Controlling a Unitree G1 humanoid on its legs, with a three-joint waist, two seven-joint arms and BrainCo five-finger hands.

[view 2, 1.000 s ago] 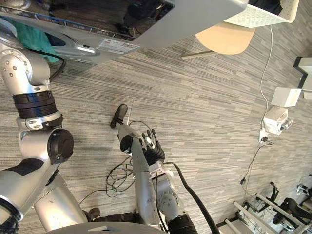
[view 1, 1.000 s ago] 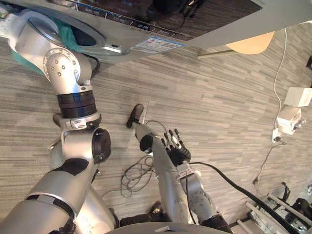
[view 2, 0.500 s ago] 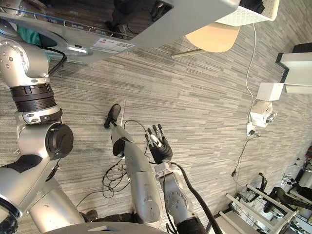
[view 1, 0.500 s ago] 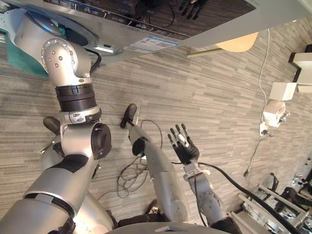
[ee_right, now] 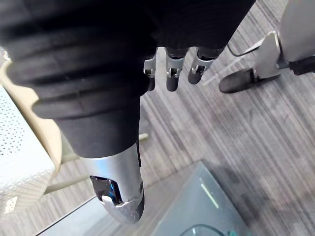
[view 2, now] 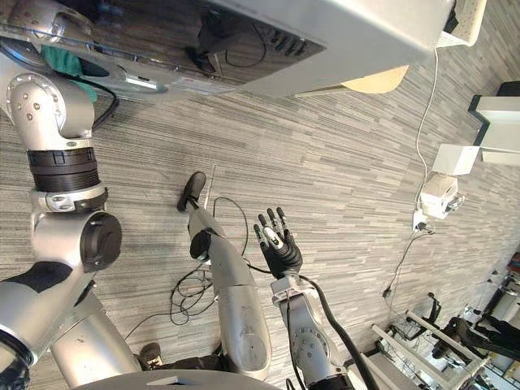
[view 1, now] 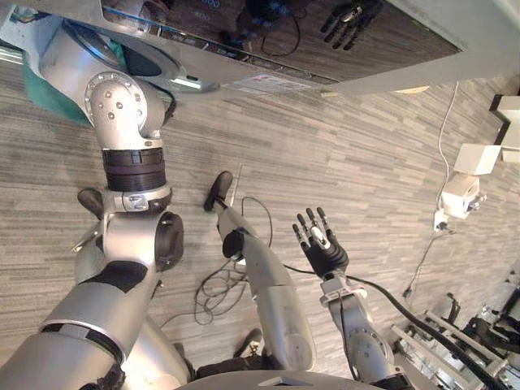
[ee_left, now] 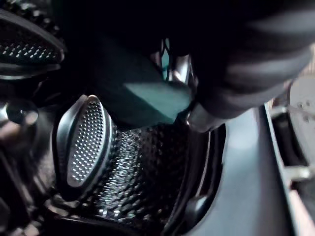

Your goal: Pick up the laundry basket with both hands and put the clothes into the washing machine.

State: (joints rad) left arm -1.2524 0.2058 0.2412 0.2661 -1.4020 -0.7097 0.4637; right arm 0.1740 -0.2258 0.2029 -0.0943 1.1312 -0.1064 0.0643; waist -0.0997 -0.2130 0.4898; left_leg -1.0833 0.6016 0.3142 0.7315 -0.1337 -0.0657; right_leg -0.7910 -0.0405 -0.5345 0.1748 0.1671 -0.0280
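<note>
Inside the washing machine (view 1: 244, 49), left hand (ee_left: 246, 64) sits by teal cloth (ee_left: 157, 98), grip unclear; right hand (view 1: 323, 250) out front has risen, fingers spread, so loading's probably nearly done.

Washing machine (view 1: 268, 32) glossy; drum (ee_left: 138, 167) perforated shiny metal; teal cloth (view 1: 41, 85) matt; floor (view 1: 341, 154) streaked.

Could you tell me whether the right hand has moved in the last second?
Yes: the right hand has shifted rightward, toward the white box on the floor.
</note>
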